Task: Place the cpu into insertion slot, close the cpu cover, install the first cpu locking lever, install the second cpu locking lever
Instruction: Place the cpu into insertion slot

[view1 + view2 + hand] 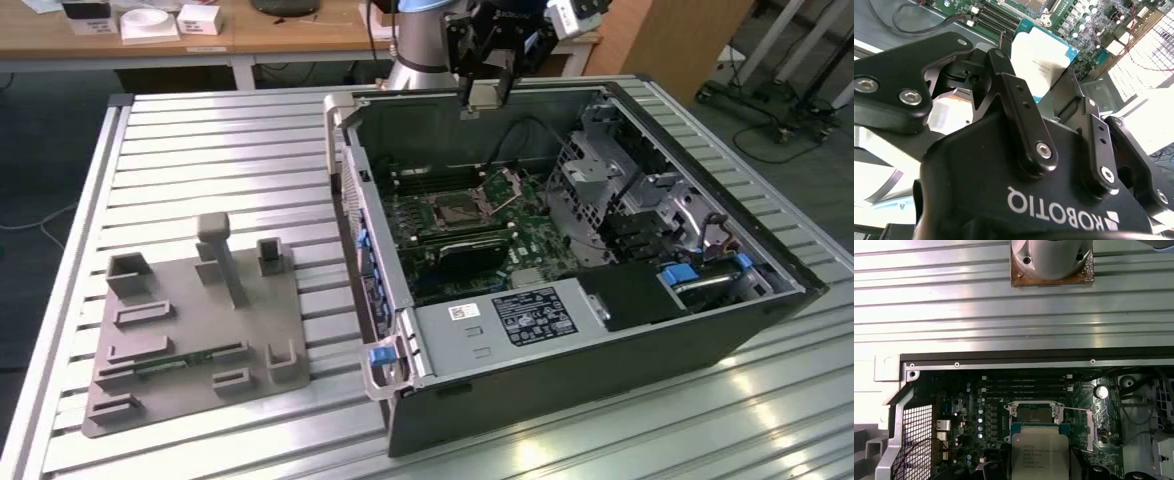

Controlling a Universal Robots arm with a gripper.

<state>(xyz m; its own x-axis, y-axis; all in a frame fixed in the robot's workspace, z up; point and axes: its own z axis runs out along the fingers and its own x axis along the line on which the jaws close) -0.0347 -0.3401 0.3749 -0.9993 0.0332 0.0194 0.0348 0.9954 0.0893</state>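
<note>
My gripper (482,92) hangs above the back rim of the open computer case (747,330), shut on the cpu (483,97). In both wrist views the cpu (1041,60) (1040,450) is a flat silver-topped chip with a green edge, pinched between the black fingers (1014,95). The insertion slot (461,213) lies below on the green board, a dark square with a silver rim (1034,412). The cpu cover (507,182) stands tilted up at the socket's right side. A thin lever wire (1076,410) sticks out beside the socket.
Long black memory slots (1026,382) run next to the socket. A silver-grey box with a white label (534,315) and a metal drive cage (627,190) fill the case's near and right side. A grey fixture plate (187,330) lies on the slatted table (227,130). The arm's base (1051,262) is bolted behind the case.
</note>
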